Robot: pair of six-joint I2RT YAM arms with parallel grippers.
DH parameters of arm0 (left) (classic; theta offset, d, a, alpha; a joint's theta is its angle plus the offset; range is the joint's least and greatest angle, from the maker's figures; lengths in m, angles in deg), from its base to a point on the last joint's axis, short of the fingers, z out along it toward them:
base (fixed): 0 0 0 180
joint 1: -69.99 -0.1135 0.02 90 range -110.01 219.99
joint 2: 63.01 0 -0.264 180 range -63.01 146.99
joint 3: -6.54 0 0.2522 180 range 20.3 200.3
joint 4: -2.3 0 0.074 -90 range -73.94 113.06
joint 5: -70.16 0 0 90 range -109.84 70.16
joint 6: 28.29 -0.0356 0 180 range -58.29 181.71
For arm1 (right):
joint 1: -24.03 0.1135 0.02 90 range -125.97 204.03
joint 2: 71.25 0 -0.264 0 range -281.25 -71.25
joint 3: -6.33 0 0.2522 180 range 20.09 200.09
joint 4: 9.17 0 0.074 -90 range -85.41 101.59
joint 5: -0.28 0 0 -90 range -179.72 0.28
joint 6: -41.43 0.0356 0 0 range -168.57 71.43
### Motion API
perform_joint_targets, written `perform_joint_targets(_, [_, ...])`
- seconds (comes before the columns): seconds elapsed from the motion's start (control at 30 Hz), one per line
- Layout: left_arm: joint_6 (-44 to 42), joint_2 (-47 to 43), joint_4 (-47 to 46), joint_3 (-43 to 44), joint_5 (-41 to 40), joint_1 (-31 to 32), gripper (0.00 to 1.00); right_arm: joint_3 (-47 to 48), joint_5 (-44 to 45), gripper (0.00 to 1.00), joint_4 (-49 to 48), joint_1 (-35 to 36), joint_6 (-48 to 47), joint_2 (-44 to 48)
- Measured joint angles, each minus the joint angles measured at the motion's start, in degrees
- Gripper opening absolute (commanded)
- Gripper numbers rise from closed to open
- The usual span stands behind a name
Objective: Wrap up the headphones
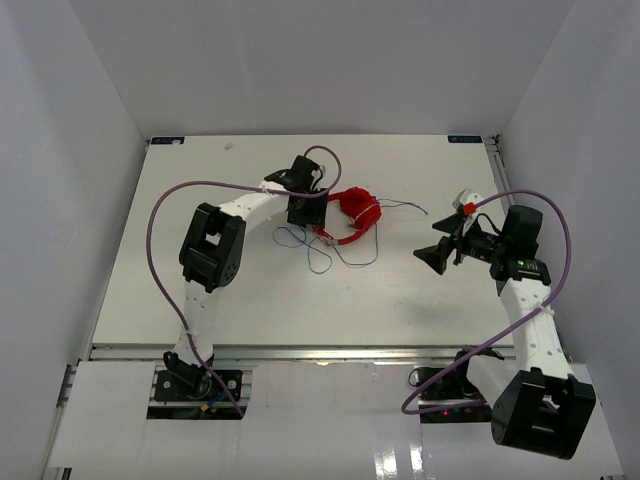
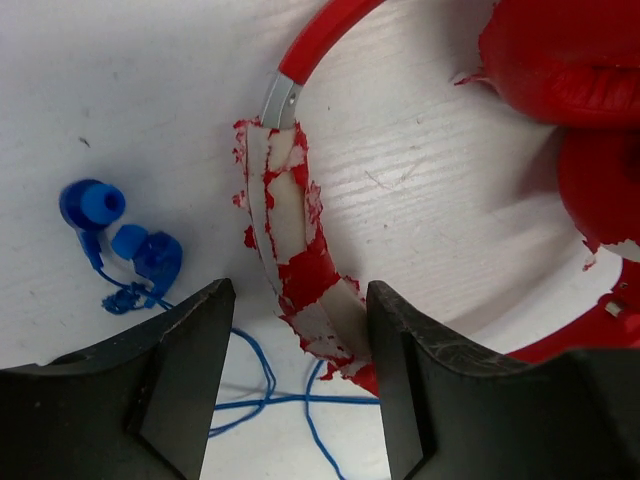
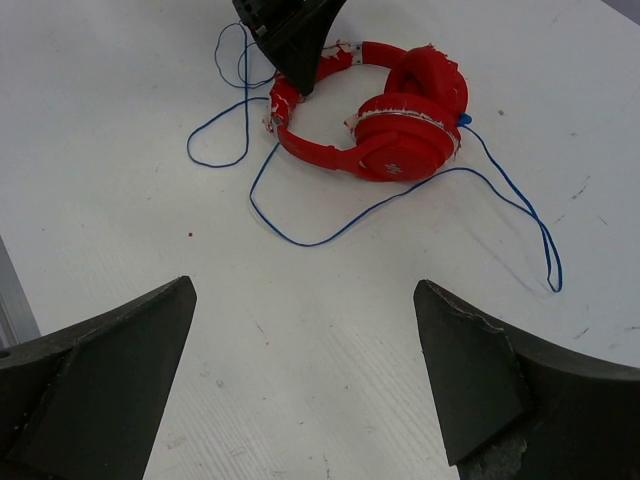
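While the white matte table (image 1: pixel 250 300) carries everything, your right gripper (image 3: pixel 305 290) hangs with jaws wide, well apart from the small red padded on-ear headphones (image 3: pixel 390 140) lying mid-table. Your left gripper (image 2: pixel 300 300) is spread too, astride their flaking red-and-white headband (image 2: pixel 290 230), probably to pin it for winding. Thin blue cable (image 3: pixel 330 225) sprawls in loose loops beside them; its small blue plastic earbuds lie near that gripper's left finger.
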Motion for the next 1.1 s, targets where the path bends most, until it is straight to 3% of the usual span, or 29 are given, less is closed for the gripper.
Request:
perform_joint_targets(0.37, [14.0, -0.4, 5.9, -0.1, 7.5, -0.3, 0.6, 0.0, -0.3, 0.96, 0.0, -0.3, 0.0, 0.0])
perform_joint_targets(0.93, [27.9, 7.3, 21.1, 13.4, -0.9, 3.9, 0.45, 0.0, -0.8, 0.97, 0.0, -1.2, 0.0, 0.8])
perform_joint_targets(1.1, [29.3, 8.7, 23.7, 15.7, -1.8, 3.6, 0.32, 0.0, -1.2, 0.97, 0.0, -2.2, 0.0, 1.0])
